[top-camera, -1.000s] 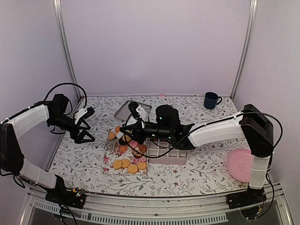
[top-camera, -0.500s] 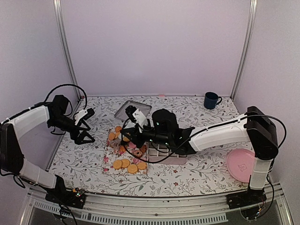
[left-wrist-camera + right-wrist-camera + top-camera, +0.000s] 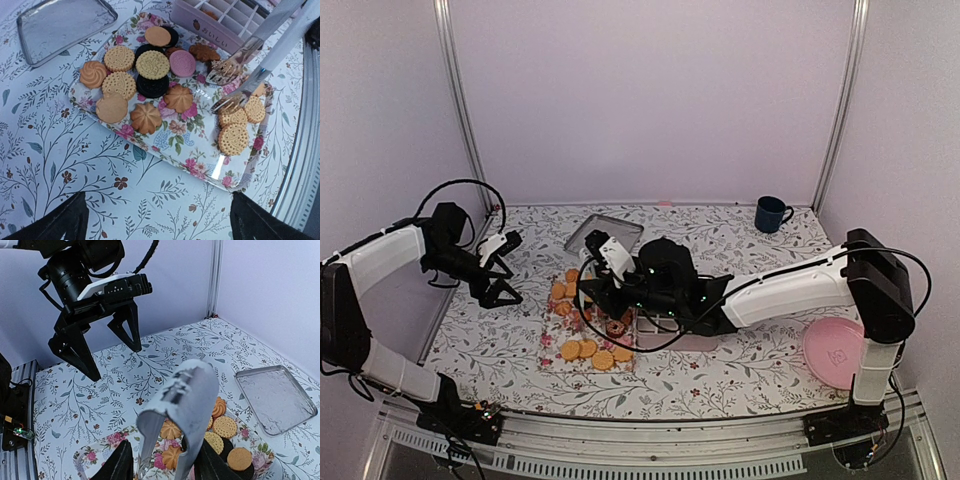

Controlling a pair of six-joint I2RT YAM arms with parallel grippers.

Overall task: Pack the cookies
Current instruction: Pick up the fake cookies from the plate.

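The floral tray (image 3: 186, 146) carries nearly all the cookies (image 3: 153, 64). Its far half holds a tight cluster of golden round ones, three dark ones, one pink one and a few swirled or flower-shaped ones. Four more golden rounds sit apart at its other end. Just beyond the tray stands a pale divided box (image 3: 199, 16). Something brown shows in one of its compartments, though whether it is a cookie cannot be told. A shallow metal tray (image 3: 60, 27) lies on the surface (image 3: 60, 150) beside the floral tray with nothing showing inside it. A blue mug (image 3: 772, 214) stands at the far right, and a pink plate (image 3: 835, 352) lies near the right arm's base. The right tool (image 3: 162, 450) is clamped on a pair of silver tongs (image 3: 252, 45), one black finger on each side. The tongs' forked tips stand apart over the floral tray, between the pink cookie and the four separate golden rounds. The lower tip overlaps one of those rounds, but contact cannot be judged. The left tool (image 3: 117, 364) has its jaws spread wide, holds nothing, and hangs over the surface well to the left of the floral tray. The box wall facing the floral tray bears a small fruit mark and the writing "おいしい".
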